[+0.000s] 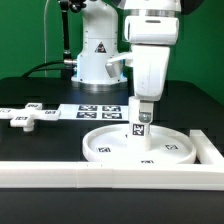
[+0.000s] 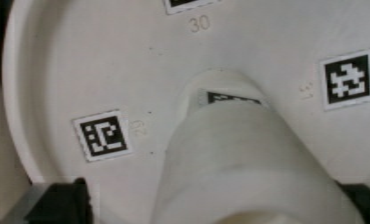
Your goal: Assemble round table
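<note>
In the exterior view, right of centre, the short thick white plastic cylinder post (image 1: 141, 127) stands upright on the large rimmed round white disc (image 1: 108, 146), its long axis vertical and in line with the gripper (image 1: 142, 111) directly above it. The jaws stand wide apart around the post's top; no grip shows. The small white cross-shaped piece (image 1: 25, 117) lies at the frame's left edge, well apart.

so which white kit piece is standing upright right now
The short cylinder post, standing on the round disc under the tool. The cross-shaped piece lies flat on the table, away at the exterior view's left.
</note>
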Available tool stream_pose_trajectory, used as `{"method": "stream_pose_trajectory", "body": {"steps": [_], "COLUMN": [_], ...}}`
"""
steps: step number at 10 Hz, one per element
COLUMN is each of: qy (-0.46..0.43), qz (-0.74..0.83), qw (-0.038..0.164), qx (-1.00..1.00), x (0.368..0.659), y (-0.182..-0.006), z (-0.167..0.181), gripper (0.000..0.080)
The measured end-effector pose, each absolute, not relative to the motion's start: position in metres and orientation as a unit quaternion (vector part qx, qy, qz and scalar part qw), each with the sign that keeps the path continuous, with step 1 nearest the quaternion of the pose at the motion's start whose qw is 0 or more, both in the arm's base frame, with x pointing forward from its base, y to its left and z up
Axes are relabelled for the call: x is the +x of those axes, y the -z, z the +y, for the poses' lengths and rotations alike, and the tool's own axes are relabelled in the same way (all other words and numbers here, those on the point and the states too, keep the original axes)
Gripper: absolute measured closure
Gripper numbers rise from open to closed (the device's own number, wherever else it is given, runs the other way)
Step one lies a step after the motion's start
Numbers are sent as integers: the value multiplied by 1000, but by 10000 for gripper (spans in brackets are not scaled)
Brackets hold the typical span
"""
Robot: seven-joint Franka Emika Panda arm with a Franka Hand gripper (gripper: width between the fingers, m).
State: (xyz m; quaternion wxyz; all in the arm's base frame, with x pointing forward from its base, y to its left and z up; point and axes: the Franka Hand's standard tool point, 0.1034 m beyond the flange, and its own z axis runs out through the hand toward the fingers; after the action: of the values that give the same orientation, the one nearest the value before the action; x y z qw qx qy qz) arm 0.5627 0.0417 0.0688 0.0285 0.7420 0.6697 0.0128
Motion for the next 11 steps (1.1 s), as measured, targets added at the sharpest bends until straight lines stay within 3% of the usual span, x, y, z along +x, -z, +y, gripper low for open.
{"method": "stream_pose_trajectory", "body": {"steps": [4, 8, 9, 10, 11], "qy": [-2, 9, 9, 9, 9], "qz": [795, 842, 839, 838, 837], "qw": [55, 61, 61, 61, 61], "qx": [604, 536, 541, 542, 543], "x": [566, 566, 566, 566, 566], "y": [-69, -69, -69, -69, -69], "z": [40, 36, 36, 35, 34], "gripper": [150, 150, 293, 293, 391]}}
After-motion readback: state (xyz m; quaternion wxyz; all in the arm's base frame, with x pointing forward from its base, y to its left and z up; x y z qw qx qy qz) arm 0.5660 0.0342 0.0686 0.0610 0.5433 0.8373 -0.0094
